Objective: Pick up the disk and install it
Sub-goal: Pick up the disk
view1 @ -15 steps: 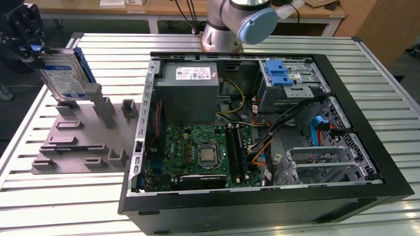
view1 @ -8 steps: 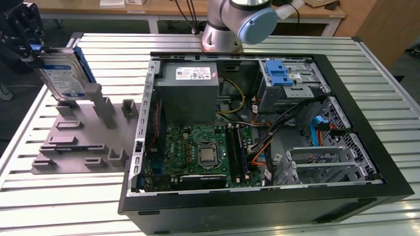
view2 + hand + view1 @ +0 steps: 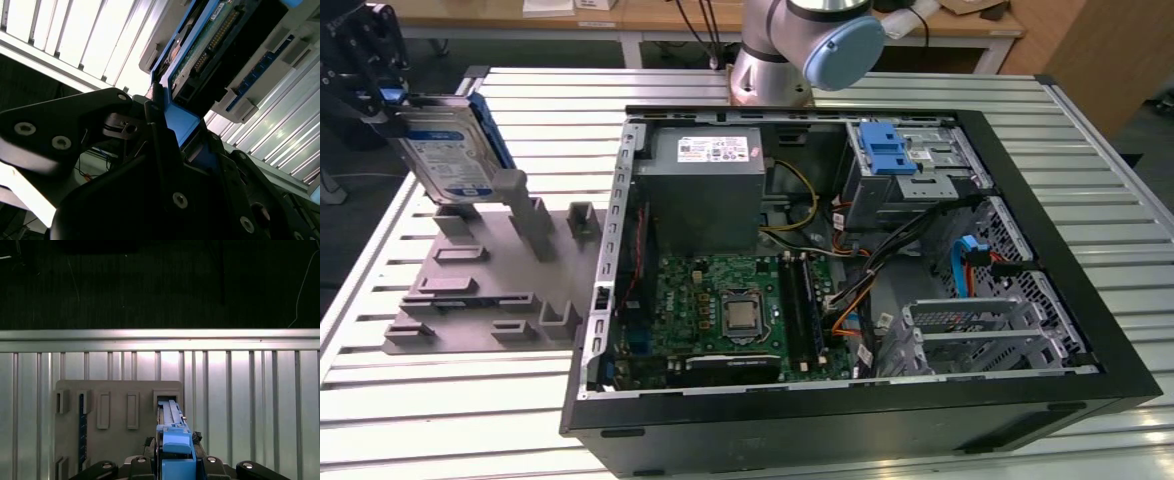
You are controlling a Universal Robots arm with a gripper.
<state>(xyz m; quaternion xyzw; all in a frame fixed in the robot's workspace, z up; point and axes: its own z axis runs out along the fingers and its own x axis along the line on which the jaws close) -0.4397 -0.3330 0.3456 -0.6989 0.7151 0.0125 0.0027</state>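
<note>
Gripper [image 3: 390,98] clamped on disk [image 3: 447,155] by its blue carrier, over grey fixture [image 3: 480,300] nr table's [image 3: 454,400] edge at the exterior view's left; best held square, lifted straight, w/o scraping slot walls.

The disk [image 3: 450,152] sits above the holder plate [image 3: 470,300] (exterior view's left side), beside the computer case [image 3: 854,412].

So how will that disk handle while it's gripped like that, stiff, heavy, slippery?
The disk looks like a rigid metal slab, so probably no flex. Likely dense for its size; hanging upright under the end effector, it might pivot. Its blue carrier looks like smooth plastic, so it could slip.
</note>
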